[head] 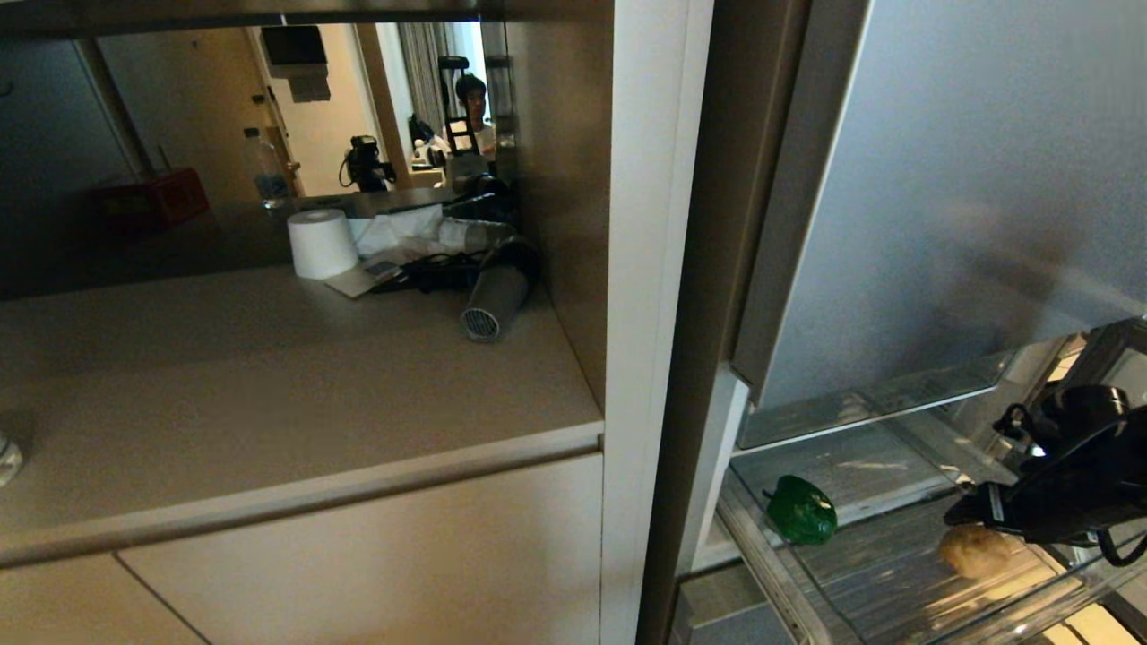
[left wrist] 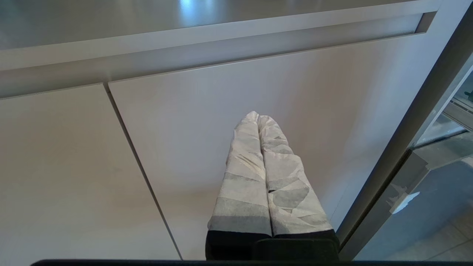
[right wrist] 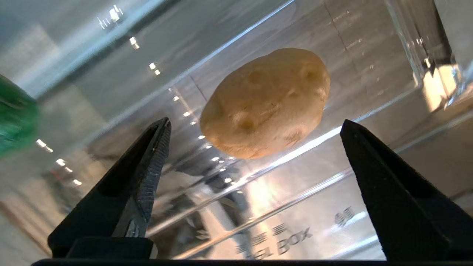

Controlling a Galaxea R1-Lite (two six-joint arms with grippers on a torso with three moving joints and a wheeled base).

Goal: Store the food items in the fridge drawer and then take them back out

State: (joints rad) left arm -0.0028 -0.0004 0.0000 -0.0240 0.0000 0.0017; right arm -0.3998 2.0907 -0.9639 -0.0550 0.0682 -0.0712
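Observation:
The clear fridge drawer (head: 762, 555) stands pulled out at the lower right of the head view. A dark-green bell pepper (head: 801, 511) lies at its left end and a tan potato (head: 978, 550) further right on the ribbed floor. My right gripper (right wrist: 255, 125) hangs open just over the drawer, its black fingers (right wrist: 147, 166) wide apart and clear of the potato (right wrist: 266, 101), which lies beyond their tips. The pepper (right wrist: 14, 118) shows as a green edge at the side of that view. My left gripper (left wrist: 258, 117) is shut, parked in front of a cabinet door.
The silver-grey fridge door (head: 968, 179) is shut above the drawer, with a glass shelf (head: 860, 408) below it. On the beige counter (head: 269, 376) to the left lie a paper roll (head: 322, 242) and a hair dryer (head: 493, 300). A water bottle (head: 266, 170), a red box (head: 148, 199) and a person show in the mirror.

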